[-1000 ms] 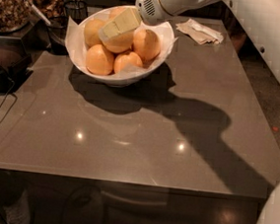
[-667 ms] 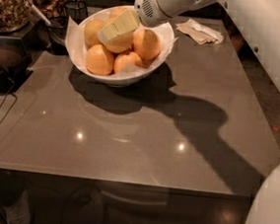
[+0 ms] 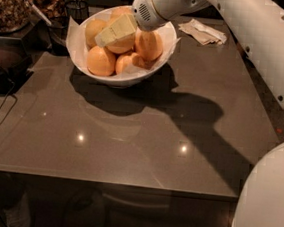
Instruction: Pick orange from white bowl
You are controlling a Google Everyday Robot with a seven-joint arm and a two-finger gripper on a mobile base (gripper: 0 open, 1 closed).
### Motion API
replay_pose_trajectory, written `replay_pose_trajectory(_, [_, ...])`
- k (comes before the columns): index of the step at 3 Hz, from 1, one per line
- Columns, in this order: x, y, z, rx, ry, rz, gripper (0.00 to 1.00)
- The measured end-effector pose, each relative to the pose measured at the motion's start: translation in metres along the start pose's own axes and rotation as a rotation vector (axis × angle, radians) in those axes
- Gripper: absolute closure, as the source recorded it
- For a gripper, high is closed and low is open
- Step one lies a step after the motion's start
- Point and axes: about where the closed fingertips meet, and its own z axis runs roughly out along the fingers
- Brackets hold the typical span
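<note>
Very little has changed at the working end in the last second: the gripper (image 3: 109,34) sits over the middle of the fruit pile in the white bowl (image 3: 116,78) much as it did before, its pale tip slanting down to the left across the top of the heap. The wrist behind it has shifted only a touch. What has grown is the white bulk of my own robot in the lower right corner, which now fills more of the view, so I judge that the base or arm has been leaning in while the tip moved slightly down and to the left. The bowl has not shifted on the dark surface (image 3: 128,149), and no fruit has rolled or risen. To me that means the reach is still under way and the grasp itself is the next step, with nothing lifted yet. The orange (image 3: 122,46), the large paler fruit at the centre of the pile, lies directly under the gripper and appears to touch its underside, showing just below its lower edge. A deeper-orange fruit (image 3: 149,45) presses against its right side and another (image 3: 101,61) sits in front to the left. Whether the gripper is open or already closed on the orange I cannot tell, since I see only its upper face. Crowding from those neighbours is my main worry for the lift
</note>
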Motion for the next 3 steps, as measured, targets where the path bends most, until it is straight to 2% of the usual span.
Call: replay_pose_trajectory(3, [-0.007, 0.016, 0.023, -0.073, 0.013, -0.046, 0.0])
